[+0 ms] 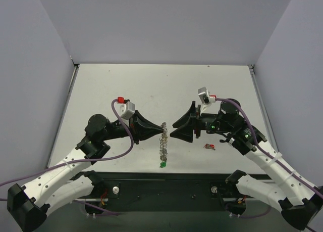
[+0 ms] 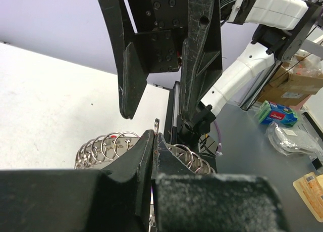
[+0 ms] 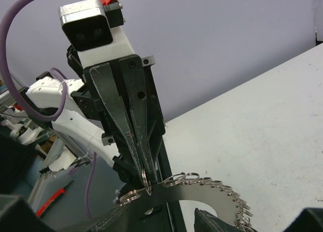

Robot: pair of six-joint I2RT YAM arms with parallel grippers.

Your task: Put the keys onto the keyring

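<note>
Left hand (image 1: pixel 161 126) pinches the keyring (image 1: pixel 162 143) by one thin loop, dangling between the arms, so a nudge from the parted right hand (image 1: pixel 173 131) could twist it free, while a red key (image 1: pixel 209 147) lies on the surface (image 1: pixel 126 90).

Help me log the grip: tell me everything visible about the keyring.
The keyring is a large silvery metal ring, its rim crowded with small wire loops. It hangs edge-on to the top camera, pinched at its upper rim by the left gripper, jaws shut. A green tag sits at its lower end. The right gripper faces it closely, jaws open.
</note>
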